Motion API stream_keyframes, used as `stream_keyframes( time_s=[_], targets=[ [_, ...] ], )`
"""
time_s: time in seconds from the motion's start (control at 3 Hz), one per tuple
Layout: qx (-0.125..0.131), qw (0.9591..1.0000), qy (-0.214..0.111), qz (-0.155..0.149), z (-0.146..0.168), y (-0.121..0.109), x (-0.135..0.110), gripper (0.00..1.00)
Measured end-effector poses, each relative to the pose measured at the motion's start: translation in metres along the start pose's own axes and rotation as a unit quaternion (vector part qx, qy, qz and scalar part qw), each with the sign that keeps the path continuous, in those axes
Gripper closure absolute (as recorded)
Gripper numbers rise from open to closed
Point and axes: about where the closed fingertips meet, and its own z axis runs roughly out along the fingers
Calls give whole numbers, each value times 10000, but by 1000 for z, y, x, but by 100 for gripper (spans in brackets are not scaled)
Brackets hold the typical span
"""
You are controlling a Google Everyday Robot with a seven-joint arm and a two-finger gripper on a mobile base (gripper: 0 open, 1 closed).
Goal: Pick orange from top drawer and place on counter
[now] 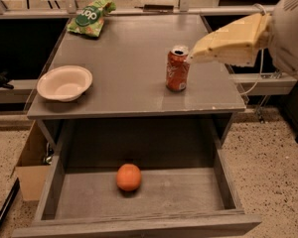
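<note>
The orange [128, 177] lies on the grey bottom of the open top drawer [184, 195], a little left of its middle, with nothing touching it. Above the drawer is the grey counter [124, 58]. My gripper [195, 56], cream-coloured, reaches in from the right edge of the view. It hovers over the counter's right side, with its tip just right of the top of a red soda can [177, 68]. It is well above the orange and to its right, and holds nothing that I can see.
A white bowl [64, 82] sits at the counter's front left and a green snack bag [89, 16] at its back left. A cardboard box [30, 167] stands on the speckled floor left of the drawer. Rails and cables run to the right of the cabinet.
</note>
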Motion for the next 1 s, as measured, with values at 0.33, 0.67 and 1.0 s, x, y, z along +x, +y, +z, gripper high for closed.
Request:
stream_keyframes(
  time_s=[0.33,0.67,1.0],
  targets=[
    [0,9998,0,-200,0,0,0,0],
    [0,9998,0,-200,0,0,0,0],
    [-1,9998,0,-201,0,0,0,0]
  ],
)
